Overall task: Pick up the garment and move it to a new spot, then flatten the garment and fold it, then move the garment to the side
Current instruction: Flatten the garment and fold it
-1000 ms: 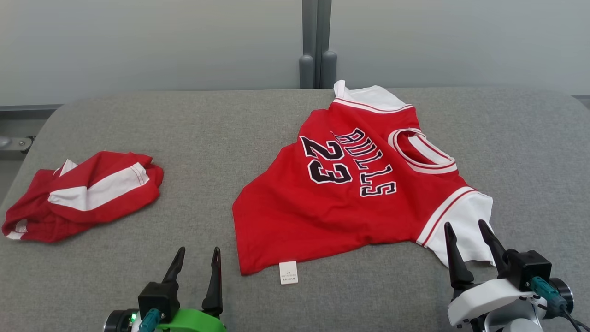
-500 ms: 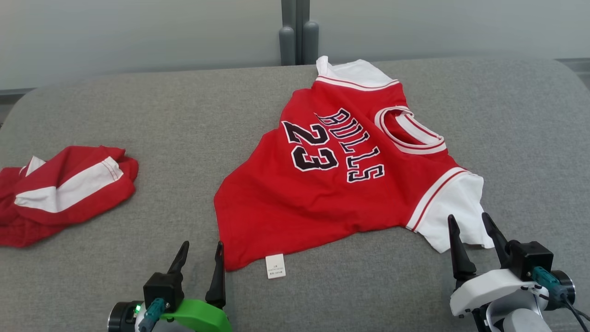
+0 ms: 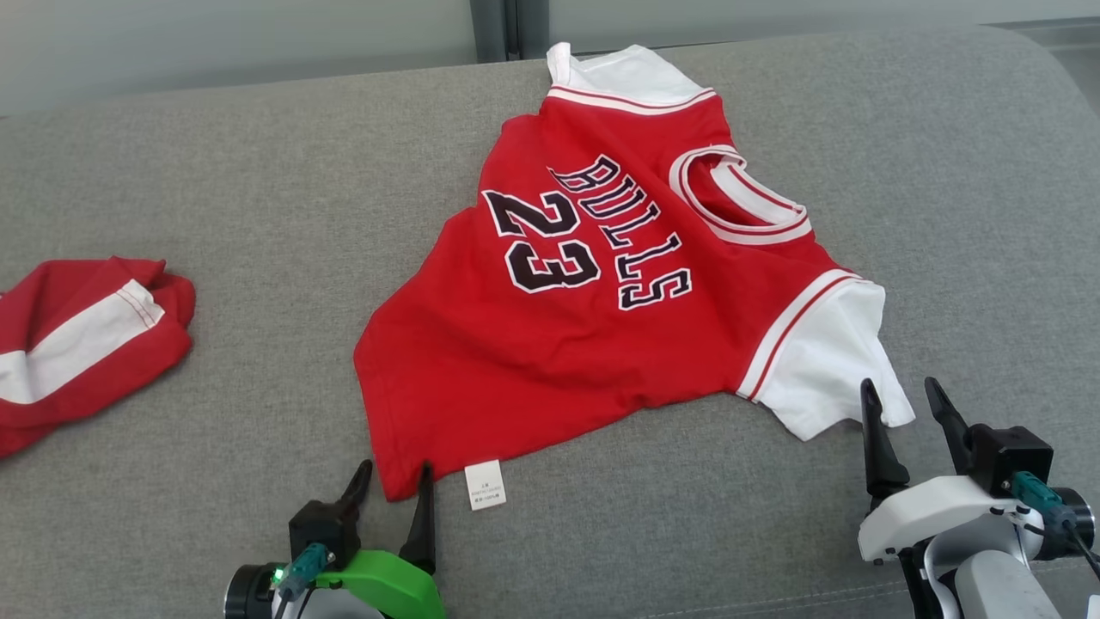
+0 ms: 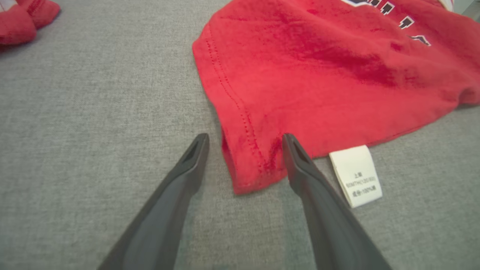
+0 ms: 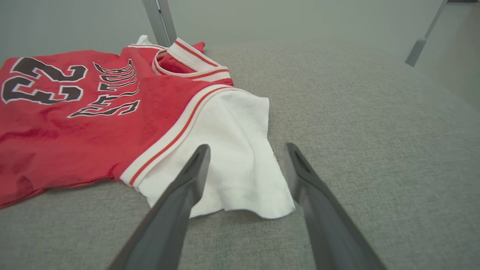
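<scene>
On cushion, red jersey, both jaws parted, left at hem, right at sleeve

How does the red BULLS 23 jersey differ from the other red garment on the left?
The red BULLS 23 jersey lies spread out, mid-surface; the red white-striped garment lies bunched at the left edge. The jersey shows black lettering and a white care label; the bunched garment shows neither. Both are red and white, on grey fabric.

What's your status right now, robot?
Left gripper open, straddling jersey hem corner. Right gripper open at white sleeve. Second red garment apart, far left.
</scene>
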`<state>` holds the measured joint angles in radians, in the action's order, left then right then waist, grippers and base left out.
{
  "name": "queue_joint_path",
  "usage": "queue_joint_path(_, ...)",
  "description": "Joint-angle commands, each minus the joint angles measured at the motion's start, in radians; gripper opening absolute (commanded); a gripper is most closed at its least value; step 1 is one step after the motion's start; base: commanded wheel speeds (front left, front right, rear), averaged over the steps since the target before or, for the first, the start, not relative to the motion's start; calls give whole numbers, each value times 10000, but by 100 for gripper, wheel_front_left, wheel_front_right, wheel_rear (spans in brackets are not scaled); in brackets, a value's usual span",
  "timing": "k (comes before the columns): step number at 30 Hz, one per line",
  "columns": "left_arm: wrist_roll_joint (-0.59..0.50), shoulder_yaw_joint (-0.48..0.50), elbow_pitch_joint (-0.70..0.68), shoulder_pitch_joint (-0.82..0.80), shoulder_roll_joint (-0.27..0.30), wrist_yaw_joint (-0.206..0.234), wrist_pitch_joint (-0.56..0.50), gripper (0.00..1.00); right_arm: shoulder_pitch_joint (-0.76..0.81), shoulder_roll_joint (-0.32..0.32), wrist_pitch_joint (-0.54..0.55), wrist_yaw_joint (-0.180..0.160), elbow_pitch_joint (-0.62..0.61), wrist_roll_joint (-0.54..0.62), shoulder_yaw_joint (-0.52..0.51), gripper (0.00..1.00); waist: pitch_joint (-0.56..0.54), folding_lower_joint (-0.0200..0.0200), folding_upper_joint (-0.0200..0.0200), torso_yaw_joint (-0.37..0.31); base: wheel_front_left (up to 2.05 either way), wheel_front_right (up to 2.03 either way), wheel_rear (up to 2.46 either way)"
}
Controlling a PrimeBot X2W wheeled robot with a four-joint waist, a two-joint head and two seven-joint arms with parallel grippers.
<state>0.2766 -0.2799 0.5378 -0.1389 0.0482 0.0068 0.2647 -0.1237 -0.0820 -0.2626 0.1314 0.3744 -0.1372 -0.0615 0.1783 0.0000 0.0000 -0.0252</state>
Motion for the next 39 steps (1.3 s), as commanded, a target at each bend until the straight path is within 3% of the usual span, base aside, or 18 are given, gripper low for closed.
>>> queue_joint_path(1,139,-103,190,-147,43,51,-7,100,-133,-44,-34,-16,90,50,-87,100,154,0,0,-88,0,0,0)
queue_joint_path(2,215,-170,307,-181,44,37,-8,100,-162,-45,-34,-14,149,59,-124,100,170,0,0,-85,0,0,0)
queue_joint_path(4,302,-325,522,-211,43,6,-16,37,-186,-29,-32,-16,256,85,-194,100,203,0,0,-67,0,0,0)
queue_joint_path(5,355,-380,586,-231,41,-2,-21,0,-217,-43,-32,-14,325,64,-232,100,225,0,0,-55,0,0,0)
queue_joint_path(26,-329,269,224,-214,46,-72,-10,0,-750,-25,-33,-14,2220,-127,-902,100,380,0,0,480,0,0,0)
queue_joint_path(27,-349,292,217,-213,44,-89,-10,0,-768,-39,-29,-14,2389,-157,-869,89,374,0,0,513,0,0,0)
queue_joint_path(28,-372,313,201,-211,46,-99,-10,0,-786,-48,-8,-16,2571,-203,-873,30,355,0,0,545,0,0,0)
queue_joint_path(29,-378,321,192,-201,46,-111,-10,0,-795,-70,-6,-16,2720,-261,-885,0,327,0,0,578,0,0,0)
queue_joint_path(34,-254,317,36,-61,44,-150,-9,0,-613,-178,-13,-16,2481,-541,-897,0,-142,0,0,713,0,0,0)
queue_joint_path(39,-471,528,-940,-104,46,-539,-6,0,-597,-149,-32,-16,759,-1022,-902,0,-911,0,0,678,0,0,0)
